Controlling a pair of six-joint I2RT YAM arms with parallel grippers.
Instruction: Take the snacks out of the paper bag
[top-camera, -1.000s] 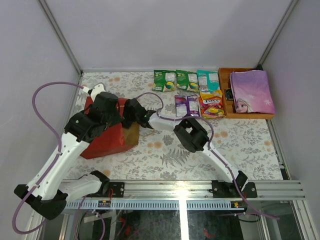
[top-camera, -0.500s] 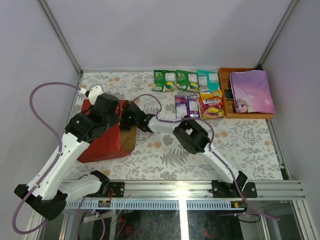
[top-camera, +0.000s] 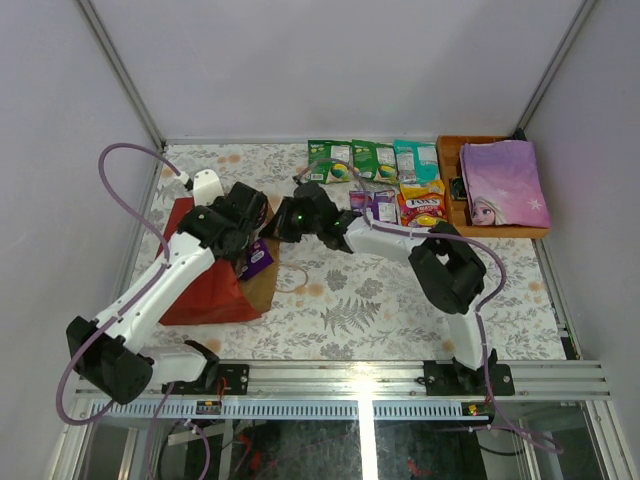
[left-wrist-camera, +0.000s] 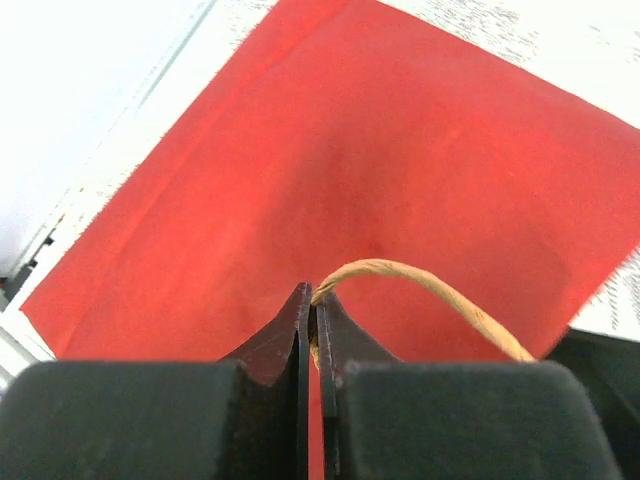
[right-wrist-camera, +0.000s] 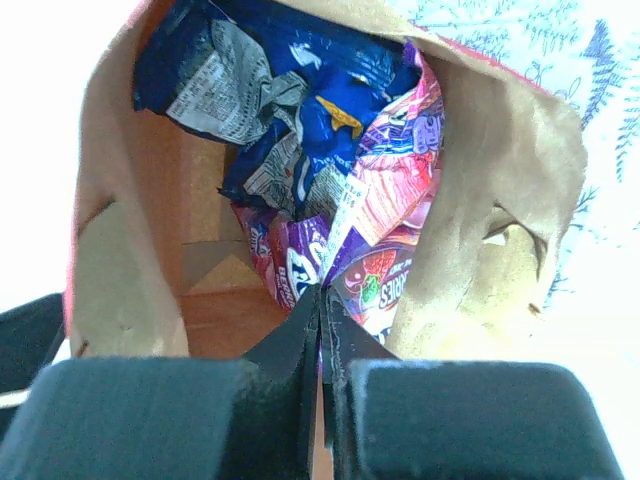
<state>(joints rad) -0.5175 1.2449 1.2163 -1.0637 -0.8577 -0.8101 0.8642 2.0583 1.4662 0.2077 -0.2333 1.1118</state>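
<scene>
One at a time, pull gently: purple packet (right-wrist-camera: 350, 265) first, blue bag (right-wrist-camera: 290, 110) next, both inside the paper bag (top-camera: 205, 290) by the desk's (top-camera: 400, 300) left edge. Hold bag steady with left hand (left-wrist-camera: 312, 320) clenched on handle (left-wrist-camera: 425, 282), right hand (right-wrist-camera: 320, 300) clenched on purple packet.

The paper bag (top-camera: 205, 285) - red outside, brown kraft inside - lies on its side at the left of the desk (top-camera: 400, 300), mouth open to the right. Inside are a crumpled blue bag (right-wrist-camera: 270, 100) and a purple packet (right-wrist-camera: 345, 245) poking from the mouth. Green packets (top-camera: 330, 160), a teal packet (top-camera: 415, 158), a yellow-red packet (top-camera: 423, 205) and another purple one (top-camera: 384, 206) lie flat at the far edge.
</scene>
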